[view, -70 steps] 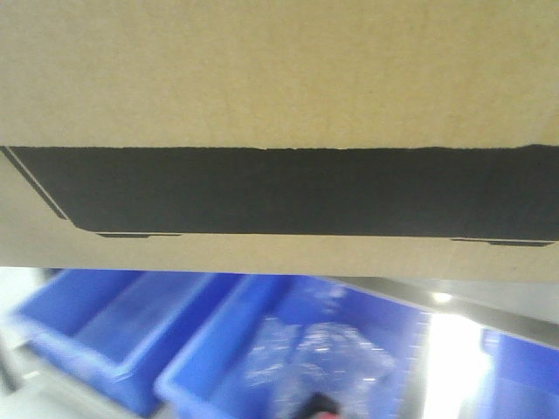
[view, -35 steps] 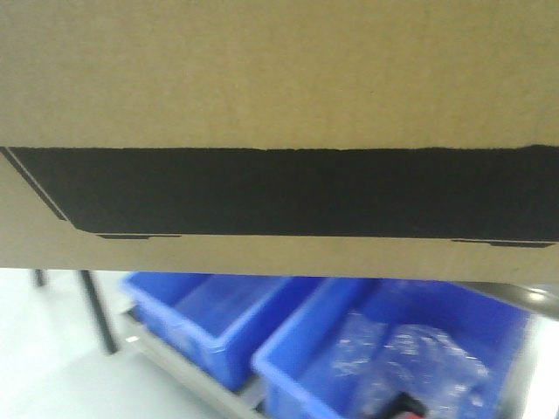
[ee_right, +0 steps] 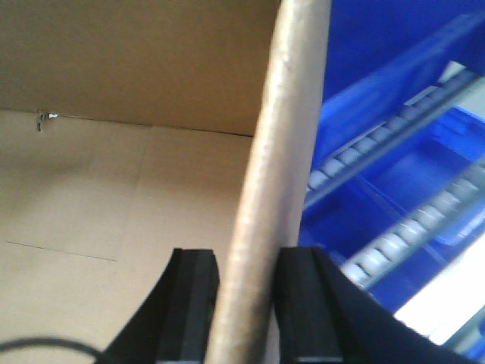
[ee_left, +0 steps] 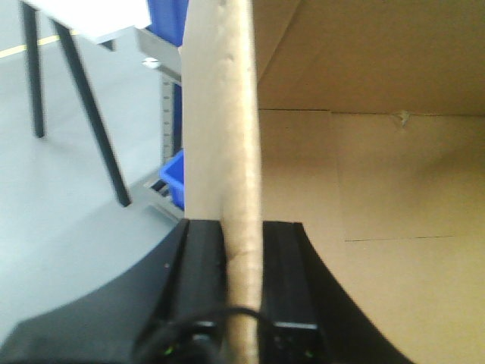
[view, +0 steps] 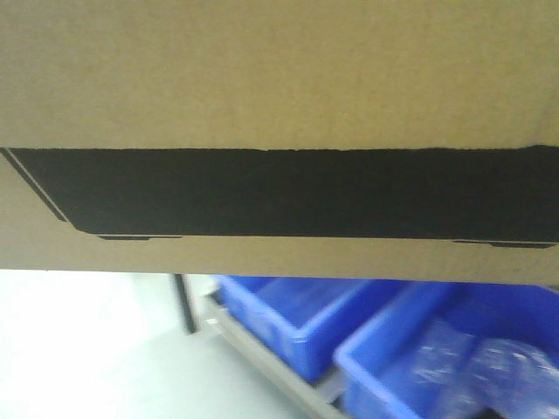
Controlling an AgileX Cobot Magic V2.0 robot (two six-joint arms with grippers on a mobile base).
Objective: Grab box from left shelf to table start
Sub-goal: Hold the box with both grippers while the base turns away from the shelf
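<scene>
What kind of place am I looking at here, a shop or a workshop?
Probably a warehouse or factory stockroom: blue plastic bins sit on a rack with white roller tracks, and the grey floor has a yellow line.

Grey floor (ee_left: 68, 220) carries a thin yellow line (ee_left: 14, 51).

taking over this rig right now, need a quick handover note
Left gripper: shut on the left wall of the box.
Right gripper: shut on its right wall.
Box: held up between both arms, seemingly clear of the shelf and its blue bins.
Table: off to the left, box not on it.
Done: grasp and lift.
Left: carry to table, set down, release.
</scene>
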